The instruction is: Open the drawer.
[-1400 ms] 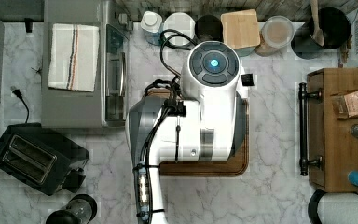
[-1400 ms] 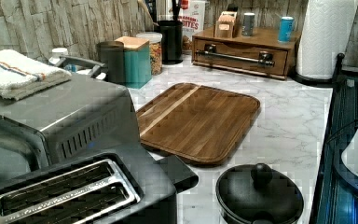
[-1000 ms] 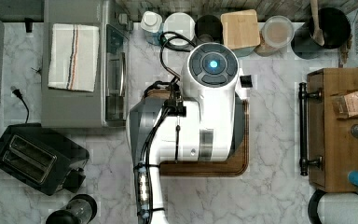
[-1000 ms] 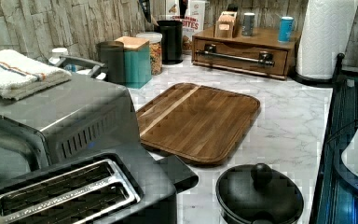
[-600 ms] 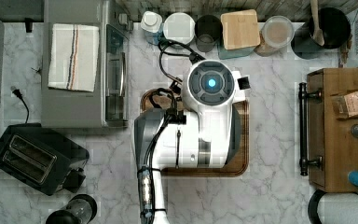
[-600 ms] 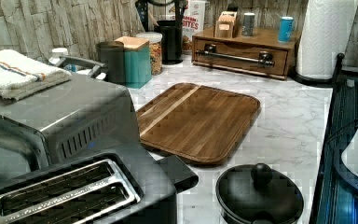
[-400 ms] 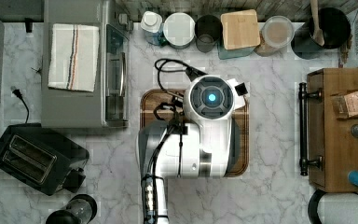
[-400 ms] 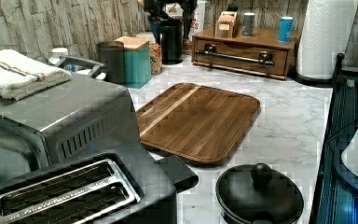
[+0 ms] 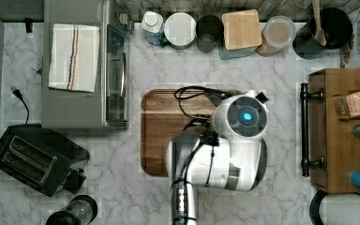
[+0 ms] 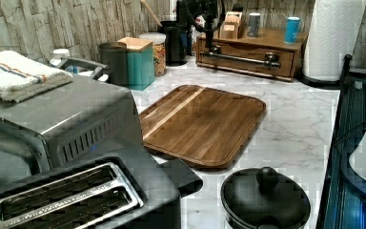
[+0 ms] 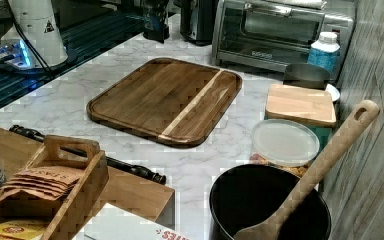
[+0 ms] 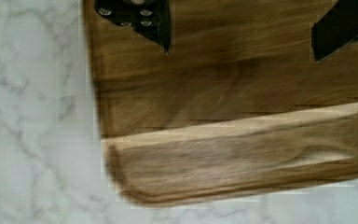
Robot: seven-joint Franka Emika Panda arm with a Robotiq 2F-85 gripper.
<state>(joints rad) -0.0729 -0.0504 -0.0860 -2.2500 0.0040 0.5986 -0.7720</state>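
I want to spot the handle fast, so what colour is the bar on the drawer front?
Black, against the medium-brown drawer; the handle shows best in the top view.

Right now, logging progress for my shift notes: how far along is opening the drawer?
Nothing done: the drawer sits shut. In hand: the tool hangs open above the cutting board, apart from the handle. Left: reach, grip, pull.

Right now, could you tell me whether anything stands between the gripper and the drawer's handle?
Nothing visible does. The gripper hovers open over the cutting board, and bare marble countertop lies between the board and the drawer's black bar handle.
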